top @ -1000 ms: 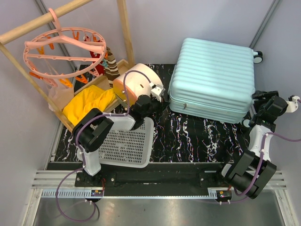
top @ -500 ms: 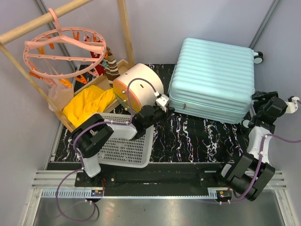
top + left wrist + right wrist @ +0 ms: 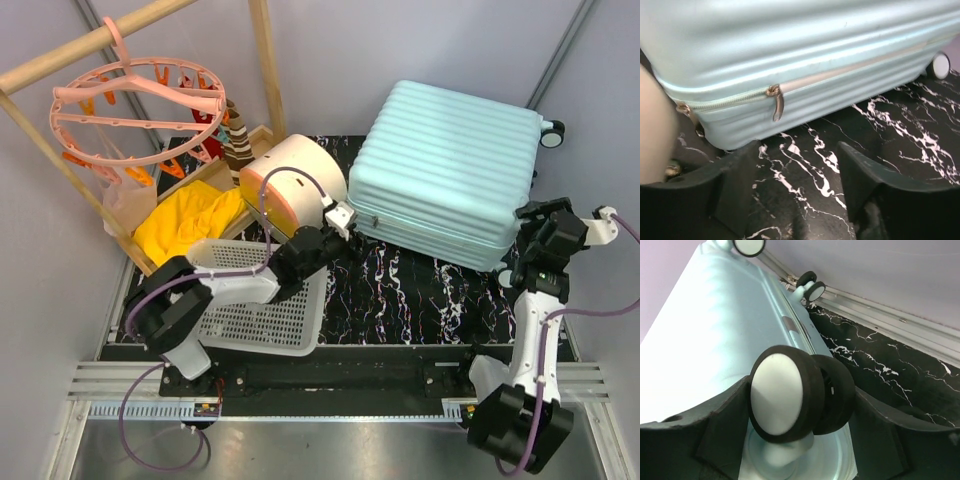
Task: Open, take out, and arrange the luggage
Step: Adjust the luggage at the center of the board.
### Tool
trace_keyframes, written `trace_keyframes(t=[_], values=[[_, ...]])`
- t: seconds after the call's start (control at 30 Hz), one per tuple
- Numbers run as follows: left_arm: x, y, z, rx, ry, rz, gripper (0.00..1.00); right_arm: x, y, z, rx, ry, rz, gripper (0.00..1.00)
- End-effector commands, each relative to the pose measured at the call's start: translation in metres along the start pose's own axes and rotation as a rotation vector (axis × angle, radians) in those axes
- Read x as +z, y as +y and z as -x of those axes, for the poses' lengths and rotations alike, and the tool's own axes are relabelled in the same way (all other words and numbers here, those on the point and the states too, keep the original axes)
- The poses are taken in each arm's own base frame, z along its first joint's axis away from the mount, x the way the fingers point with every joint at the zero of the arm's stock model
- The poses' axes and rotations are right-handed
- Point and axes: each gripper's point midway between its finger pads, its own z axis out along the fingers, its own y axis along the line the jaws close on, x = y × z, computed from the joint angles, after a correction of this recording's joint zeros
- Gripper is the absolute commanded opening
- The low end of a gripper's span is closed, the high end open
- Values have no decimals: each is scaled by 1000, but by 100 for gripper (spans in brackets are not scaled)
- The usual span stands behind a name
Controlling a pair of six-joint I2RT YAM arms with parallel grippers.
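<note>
left gripper [image 3: 796, 155] was spread open and held nothing, hanging low over the black marbled mat [image 3: 890, 145] with its fingers aimed at the near side of the luggage [image 3: 450, 165]. the relation i cared about was the zip pull [image 3: 776, 102]. it hung from the seam just ahead of that gripper and a touch left of the gap between the fingers, near but not touching. the seam ran crosswise to my approach, left to right along the near wall, so i judged the pull would have to travel sideways along it. this arm was far nearer the pull than the other.

the luggage lay flat on the right part of the mat, shut, its zip closed where i could see it. its shell was pale mint, hard, glossy and ribbed, with rounded corners. the pull was small dull metal, and i expected it to be fiddly.

right gripper [image 3: 535, 225] sat at the right near corner, fingers either side of a wheel [image 3: 782, 392] with a white face and a black tyre. i couldn't tell whether they were clamping it.
</note>
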Motion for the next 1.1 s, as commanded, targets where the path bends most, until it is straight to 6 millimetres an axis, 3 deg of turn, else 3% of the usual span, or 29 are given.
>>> trace_keyframes(t=[0.0, 0.03, 0.17, 0.2, 0.37, 0.43, 0.47, 0.5, 0.53, 0.63, 0.67, 0.8, 0.9, 1.0, 1.07], values=[[-21, 3, 57, -3, -100, 33, 82, -38, 60, 1, -387, 2, 234, 77], [-26, 4, 63, -3, -91, 34, 87, -42, 66, 2, -399, 4, 249, 79], [-42, 15, 80, -34, -104, 44, 91, -58, 88, 10, -406, -22, 306, 81], [-45, 29, 81, -70, -99, 70, 92, -57, 86, 11, -410, -29, 293, 80], [-58, 37, 86, -94, -91, 48, 94, -50, 70, 17, -444, -47, 192, 82], [-63, 42, 86, -97, -75, 64, 95, -57, 68, 30, -447, -95, 180, 87], [-66, 43, 94, -101, -83, 63, 95, -58, 55, 49, -452, -169, 81, 90], [-68, 48, 90, -108, -54, 77, 95, -61, 49, 62, -458, -217, 30, 98], [-70, 50, 92, -113, -50, 82, 96, -64, 46, 70, -455, -243, 1, 98], [-79, 56, 102, -145, -65, 105, 98, -70, 67, 73, -445, -234, 91, 97], [-81, 57, 106, -162, -70, 110, 98, -74, 84, 70, -455, -201, 174, 95], [-95, 68, 112, -205, -41, 155, 99, -83, 124, 39, -472, -49, 410, 88], [-109, 74, 119, -227, -52, 179, 99, -93, 131, 39, -494, -33, 439, 86], [-123, 75, 127, -231, -59, 200, 99, -119, 152, 40, -485, -26, 568, 85], [-130, 77, 141, -240, -69, 215, 99, -130, 161, 22, -477, 55, 653, 84]])
